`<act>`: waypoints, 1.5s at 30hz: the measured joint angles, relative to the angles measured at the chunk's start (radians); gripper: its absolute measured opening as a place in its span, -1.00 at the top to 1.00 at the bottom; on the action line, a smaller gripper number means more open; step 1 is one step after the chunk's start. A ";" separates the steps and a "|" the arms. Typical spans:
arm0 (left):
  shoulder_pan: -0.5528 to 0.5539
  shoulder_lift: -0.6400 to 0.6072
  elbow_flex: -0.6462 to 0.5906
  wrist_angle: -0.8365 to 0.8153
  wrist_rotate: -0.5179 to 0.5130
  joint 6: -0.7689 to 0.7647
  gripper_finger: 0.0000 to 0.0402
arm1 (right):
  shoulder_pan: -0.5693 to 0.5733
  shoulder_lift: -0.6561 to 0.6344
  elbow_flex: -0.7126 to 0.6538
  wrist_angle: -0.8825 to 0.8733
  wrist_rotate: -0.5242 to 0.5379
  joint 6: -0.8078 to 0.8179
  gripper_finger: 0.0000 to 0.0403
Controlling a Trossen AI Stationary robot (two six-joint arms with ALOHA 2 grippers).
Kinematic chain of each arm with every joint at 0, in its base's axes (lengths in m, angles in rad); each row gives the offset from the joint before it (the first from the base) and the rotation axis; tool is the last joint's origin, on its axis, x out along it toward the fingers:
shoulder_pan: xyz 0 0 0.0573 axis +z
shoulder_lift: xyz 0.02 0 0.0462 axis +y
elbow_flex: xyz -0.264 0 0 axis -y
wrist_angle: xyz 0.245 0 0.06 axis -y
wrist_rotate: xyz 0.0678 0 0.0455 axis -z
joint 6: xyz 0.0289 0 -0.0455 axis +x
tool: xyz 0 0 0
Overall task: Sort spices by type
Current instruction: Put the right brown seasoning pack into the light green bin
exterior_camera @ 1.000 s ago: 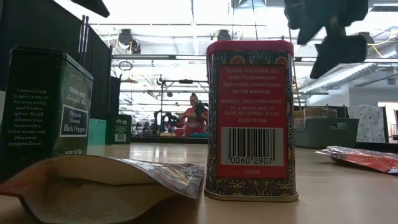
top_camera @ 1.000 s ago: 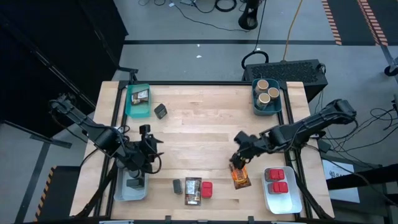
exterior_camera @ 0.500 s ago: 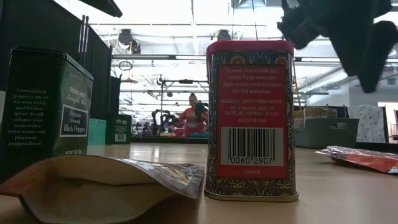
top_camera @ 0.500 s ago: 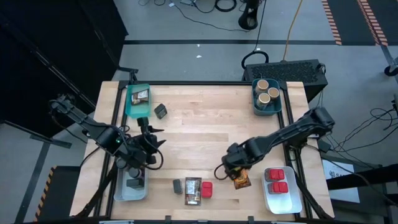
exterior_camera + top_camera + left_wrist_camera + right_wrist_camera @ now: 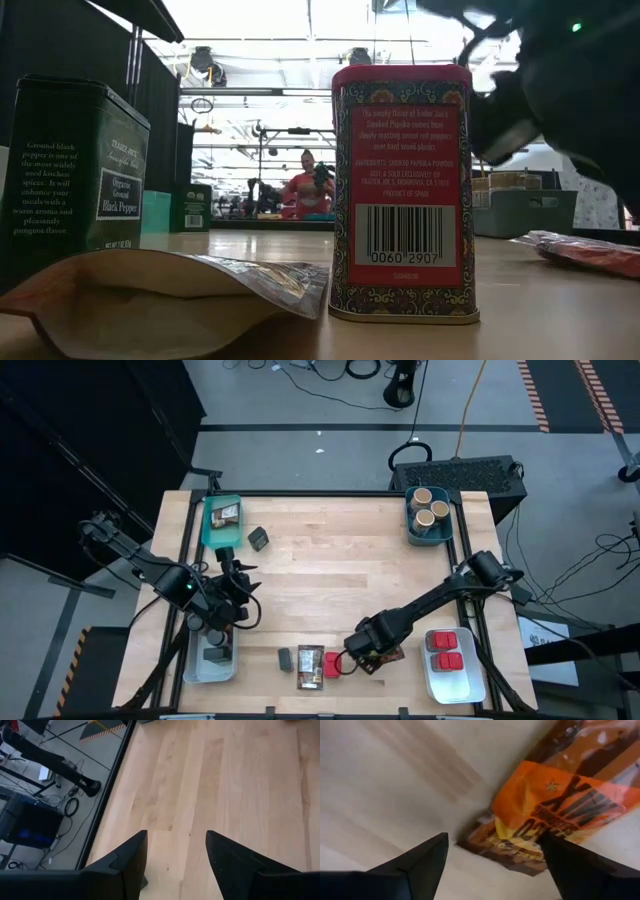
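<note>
The right gripper (image 5: 358, 650) hangs low over the wooden counter (image 5: 330, 570), fingers spread, just beside the flat orange-brown printed packet (image 5: 560, 815) near the front edge. The left gripper (image 5: 172, 865), also spread, hovers above the bare counter behind the clear-white bin (image 5: 195, 665).

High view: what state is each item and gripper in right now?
Right gripper: open, low beside the red tin.
Left gripper: open, empty.
Orange packet: flat on the table.
Teal bin: holds three tan cylinders.
White tray: holds two red tins.
</note>
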 joint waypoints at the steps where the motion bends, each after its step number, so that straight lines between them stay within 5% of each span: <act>1: 0.000 0.000 0.000 0.001 0.000 0.000 -0.01 | -0.001 0.011 0.001 -0.007 -0.001 -0.010 -0.51; 6: 0.000 0.000 0.000 0.000 0.000 0.001 -0.01 | -0.001 0.044 0.002 -0.013 -0.002 -0.061 -0.23; 17: 0.000 0.000 0.000 0.034 0.000 0.001 -0.01 | -0.002 0.015 0.000 -0.032 0.029 -0.171 0.93; 28: 0.000 0.000 0.000 0.060 0.000 0.010 -0.01 | -0.058 -0.310 -0.005 -0.048 0.292 -0.200 0.98; 35: 0.001 0.000 0.000 0.160 0.049 0.118 -0.01 | -0.089 -0.485 -0.003 0.108 0.502 -0.420 0.99; 39: 0.001 0.000 0.000 0.249 0.077 0.215 -0.01 | -0.109 -0.512 -0.002 0.284 0.479 -0.650 1.00; 45: 0.001 0.016 0.001 0.391 0.263 0.352 -0.01 | -0.145 -0.479 -0.002 0.493 0.264 -0.967 1.00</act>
